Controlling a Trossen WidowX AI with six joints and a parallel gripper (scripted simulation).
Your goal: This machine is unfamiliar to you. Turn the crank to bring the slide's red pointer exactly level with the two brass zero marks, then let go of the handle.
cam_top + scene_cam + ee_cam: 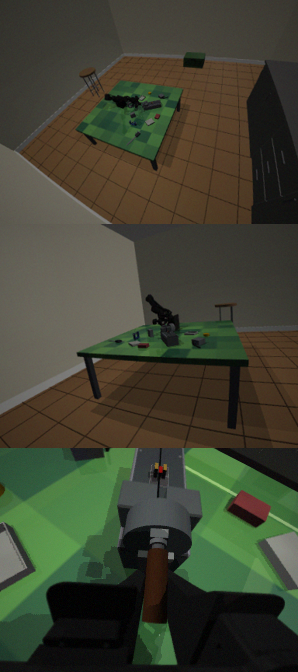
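You had the gripper closed on the brown handle so the crank could be turned, while the machine sat inward from the desk's edges, its red pointer seemingly near the brass marks.

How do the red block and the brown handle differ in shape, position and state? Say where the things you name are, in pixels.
The red block (157, 116) (143, 345) (249, 509) is box-shaped; the handle (156, 585) is a long rod. The block lies on the table, while the handle sticks out from the machine's round grey hub. Nothing grips the block, but the gripper (152, 570) is shut on the handle. Each has one plain colour.
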